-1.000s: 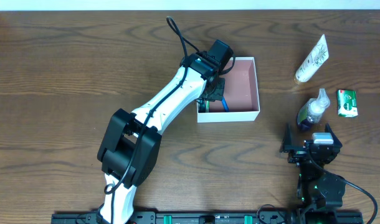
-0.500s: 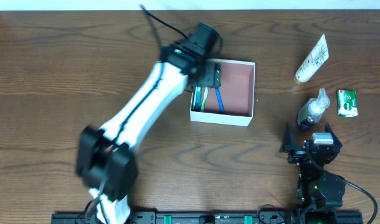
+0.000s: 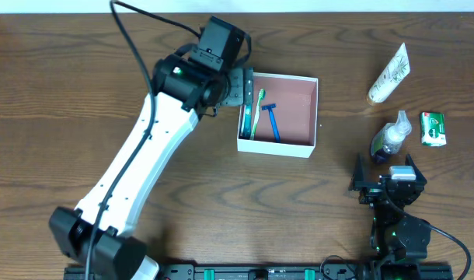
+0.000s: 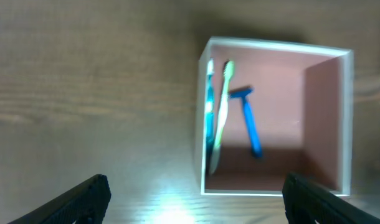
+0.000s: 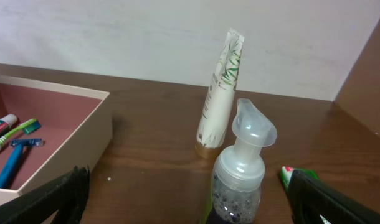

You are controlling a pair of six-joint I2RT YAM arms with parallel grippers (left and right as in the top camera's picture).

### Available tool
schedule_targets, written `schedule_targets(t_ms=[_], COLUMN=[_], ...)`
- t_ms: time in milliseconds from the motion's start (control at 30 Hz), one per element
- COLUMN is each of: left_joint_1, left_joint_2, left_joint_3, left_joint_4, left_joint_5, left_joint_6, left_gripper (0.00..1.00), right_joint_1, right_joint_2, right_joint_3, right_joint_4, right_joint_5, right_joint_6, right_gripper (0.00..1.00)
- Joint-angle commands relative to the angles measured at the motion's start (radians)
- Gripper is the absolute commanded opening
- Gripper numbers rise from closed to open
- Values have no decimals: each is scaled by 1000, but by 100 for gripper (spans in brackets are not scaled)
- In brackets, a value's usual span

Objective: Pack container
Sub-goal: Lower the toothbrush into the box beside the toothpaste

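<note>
The right gripper (image 3: 386, 177), jaws wide and empty, is nearer: the bottle (image 3: 389, 138) stands, apparently upright, at its 12 o'clock, the container (image 3: 315, 109) towards 10.

No legible text in any view. Print on green packet (image 3: 433, 128) too small to make out. White tube (image 5: 220, 93): leaf pattern only, no readable lettering. Nothing readable on pump bottle (image 5: 240, 180).

Left arm (image 3: 136, 167): long white links, black joints, black block at the base end.
Camera housing (image 3: 223, 36): black, boxy.
Cable (image 3: 133, 41): black, thin, looped.
Left fingers (image 4: 84, 198): black, tapered.
Right arm (image 3: 398, 210): black, compact, small green lights.
Right fingers (image 5: 59, 193): black, tapered.
</note>
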Motion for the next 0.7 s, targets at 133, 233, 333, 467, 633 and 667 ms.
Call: schedule_targets(t_ms=[133,233,333,467,633,667], left_joint_1=[4,3,3,3,4,5], left_joint_2=[150,220,267,313,333,336], left_joint_3=[-53,-53,-53,-53,-53,-53], left_joint_4=[25,57,55,48,49,49], left_joint_5=[123,145,146,146,144,144], left_joint_6=[27,26,26,21,22,22], left_gripper=[89,89,89,85,60,53], right_joint_1=[7,7,7,7,7,7], right_joint_2=[-6,-6,-6,-6,-6,-6], right_joint_3=[-2,-2,-2,-2,-2,-2], right_joint_4=[-4,-4,-4,-4,-4,-4], right_joint_5=[-3,-4,-3,-3,-3,-4], right_joint_6=[-13,-13,-13,-13,-13,-13], right_gripper=[99,99,99,99,99,99])
